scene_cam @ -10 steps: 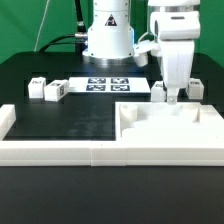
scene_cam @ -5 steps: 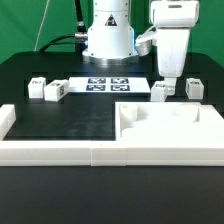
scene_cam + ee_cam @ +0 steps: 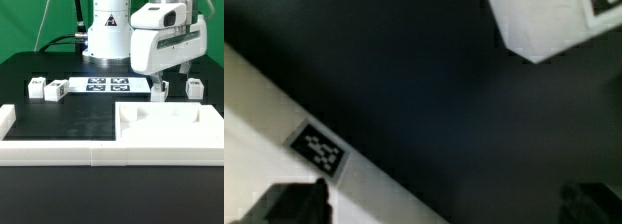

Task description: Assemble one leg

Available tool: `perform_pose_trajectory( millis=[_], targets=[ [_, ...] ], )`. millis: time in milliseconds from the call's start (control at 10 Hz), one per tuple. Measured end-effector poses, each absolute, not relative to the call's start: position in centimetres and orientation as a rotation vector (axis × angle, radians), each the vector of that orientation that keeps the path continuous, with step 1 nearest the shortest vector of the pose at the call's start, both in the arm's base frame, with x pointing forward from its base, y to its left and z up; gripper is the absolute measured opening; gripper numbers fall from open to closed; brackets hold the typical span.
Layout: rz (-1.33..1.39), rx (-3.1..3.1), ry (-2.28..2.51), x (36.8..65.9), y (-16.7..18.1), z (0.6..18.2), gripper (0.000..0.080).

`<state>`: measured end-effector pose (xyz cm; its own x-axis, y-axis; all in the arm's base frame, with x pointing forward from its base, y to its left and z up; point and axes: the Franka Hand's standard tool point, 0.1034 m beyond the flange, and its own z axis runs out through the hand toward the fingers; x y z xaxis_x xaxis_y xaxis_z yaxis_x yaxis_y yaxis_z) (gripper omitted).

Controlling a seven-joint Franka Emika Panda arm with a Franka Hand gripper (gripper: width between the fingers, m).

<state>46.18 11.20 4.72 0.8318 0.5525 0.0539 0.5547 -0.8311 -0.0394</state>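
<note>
Gripper (image 3: 441,203) is spread wide, with nothing held between its dark fingertips. I see the leg (image 3: 158,91), a small blocky white plastic post with a tag, on the matte black desk (image 3: 70,118). It sits just off the marker board (image 3: 107,84) on the exterior view's right, below the gripper, with the white tray in front.

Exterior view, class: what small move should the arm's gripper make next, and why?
Probably lower the open two-finger gripper around the small white plastic rectangular leg close below it. The wrist view shows its fingers spread with the black table and part of a white tagged piece between them, so nothing is held yet.
</note>
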Motion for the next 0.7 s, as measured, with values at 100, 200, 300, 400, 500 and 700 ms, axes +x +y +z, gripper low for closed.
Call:
perform_pose_trajectory(
  millis=[100, 200, 300, 400, 500, 700],
  targets=[
    [-0.061, -2.976, -0.800, 46.2, 11.2, 4.7, 0.0649],
    [-0.059, -2.990, -0.744, 46.2, 11.2, 4.7, 0.0649],
    [-0.055, -3.012, -0.630, 46.2, 11.3, 4.7, 0.0649],
    [-0.047, -3.036, -0.427, 46.0, 11.6, 4.6, 0.0649],
    [-0.024, -3.044, -0.236, 45.1, 12.2, 4.3, 0.0649],
    [-0.001, -3.047, -0.147, 43.0, 14.7, 3.9, 0.0649]
  ],
)
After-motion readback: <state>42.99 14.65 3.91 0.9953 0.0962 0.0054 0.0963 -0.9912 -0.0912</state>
